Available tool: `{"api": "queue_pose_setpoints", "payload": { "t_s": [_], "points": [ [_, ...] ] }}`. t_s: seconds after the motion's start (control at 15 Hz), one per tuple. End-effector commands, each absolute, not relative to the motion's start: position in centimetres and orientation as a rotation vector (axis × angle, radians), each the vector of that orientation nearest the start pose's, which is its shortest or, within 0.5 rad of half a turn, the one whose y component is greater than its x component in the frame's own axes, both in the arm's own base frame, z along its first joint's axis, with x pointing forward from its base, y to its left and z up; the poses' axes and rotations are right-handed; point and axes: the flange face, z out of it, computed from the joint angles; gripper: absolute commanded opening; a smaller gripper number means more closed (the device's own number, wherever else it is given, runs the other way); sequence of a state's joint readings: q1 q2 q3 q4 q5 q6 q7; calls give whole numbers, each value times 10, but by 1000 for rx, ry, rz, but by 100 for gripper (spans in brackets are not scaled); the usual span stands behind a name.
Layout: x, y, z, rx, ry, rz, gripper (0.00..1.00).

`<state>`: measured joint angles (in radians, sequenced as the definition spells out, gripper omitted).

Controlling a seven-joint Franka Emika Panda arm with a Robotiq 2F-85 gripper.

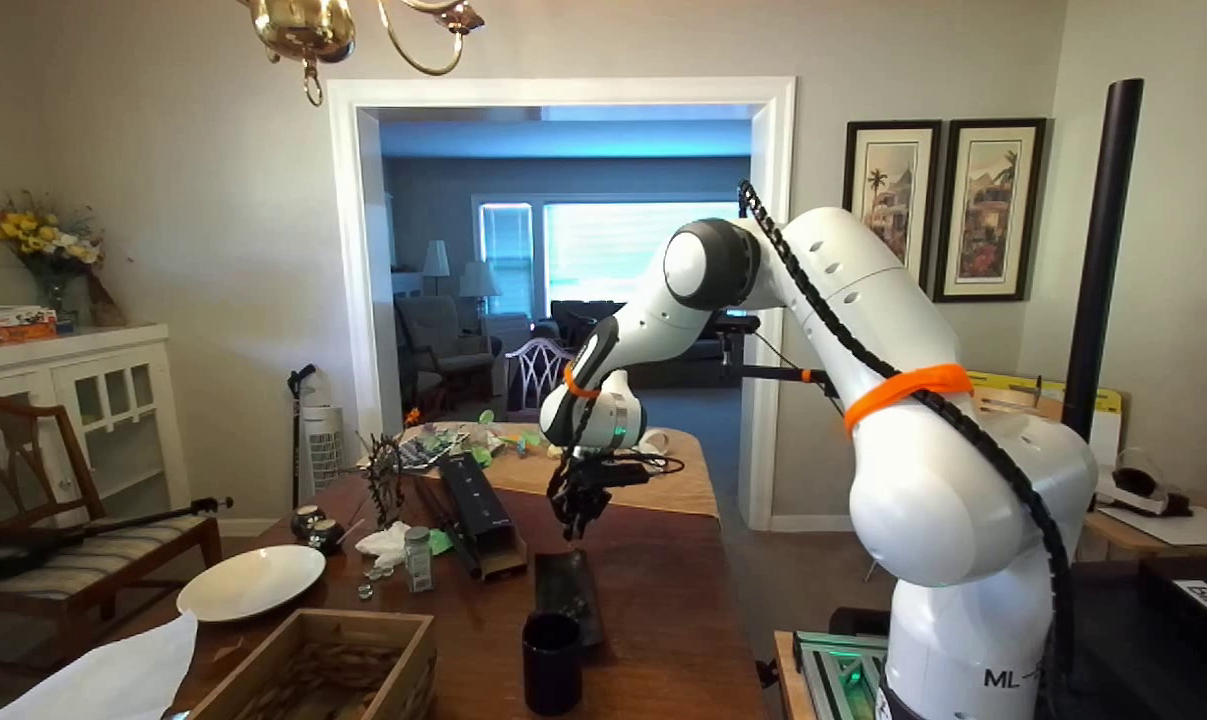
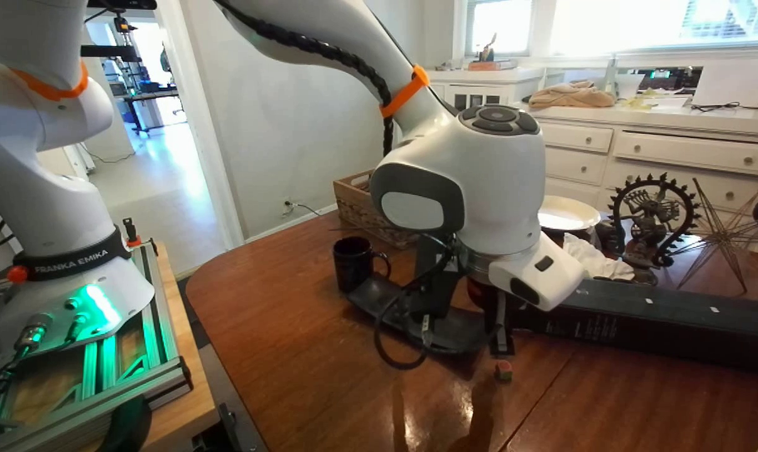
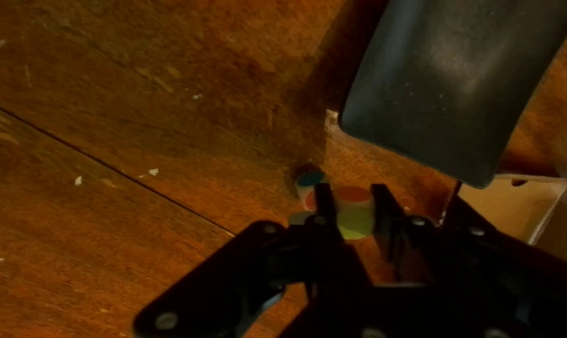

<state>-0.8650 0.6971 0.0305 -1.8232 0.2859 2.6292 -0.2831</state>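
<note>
END EFFECTOR (image 3: 352, 199): blk, two-fingered. Jaws drawn in, gripping a small item betw. the tips, one finger each side.

HELD, qty 1: small pale block w/ orange and yellow-green patches (image 3: 354, 225). Loc.: betw. fingertips. Lifted off the surface.

NEARBY, wrist view, clock centred on held block:
- 10 o'clock: small pale block w/ dk teal and red patches (image 3: 306, 184), qty 1, on the reddish-brown wood surface (image 3: 123, 263); just beside the 9 o'clock finger, partly hidden by it. Touching or not: can't tell.
- 1 o'clock: dk grey rect. tray w/ rounded corners (image 3: 452, 103), qty 1; near, apart from held block.
- 3 o'clock: open brown end of long blk cardboard box (image 1: 476, 505), qty 1; near corner of tray.

REMAINDER, exterior view, clock centred on end effector:
- 6 o'clock: tray, then glossy blk mug w/ handle (image 1: 551, 670), qty 1, upright at tray's end; contact w/ tray can't be told.
- Betw. 8 and 9 o'clock: clear glass jar w/ pale lid (image 1: 418, 562), qty 1, upright; crumpled white tissue (image 1: 387, 545) next to it.
- 8 o'clock: lt brown open-topped wooden crate (image 1: 418, 660), qty 1.
- Approx. 9 o'clock: box; well past it, round white plate (image 1: 253, 582), qty 1.
- Betw. 9 and 10 o'clock: dk ring-shaped statuette w/ spiked rim (image 2: 652, 220), qty 1, upright; seen in both exterior views.
</note>
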Motion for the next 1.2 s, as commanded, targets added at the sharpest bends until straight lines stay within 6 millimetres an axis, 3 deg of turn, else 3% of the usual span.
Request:
{"api": "queue_pose_setpoints", "payload": {
  "t_s": [0.0, 0.47, 1.13],
  "points": [
    [447, -493, 154, -2833, 1156, -245, 6],
    [472, -488, 151, -2871, 1120, -252, 6],
    [484, -485, 161, -2906, 1172, -219, 6]
  ]
}}
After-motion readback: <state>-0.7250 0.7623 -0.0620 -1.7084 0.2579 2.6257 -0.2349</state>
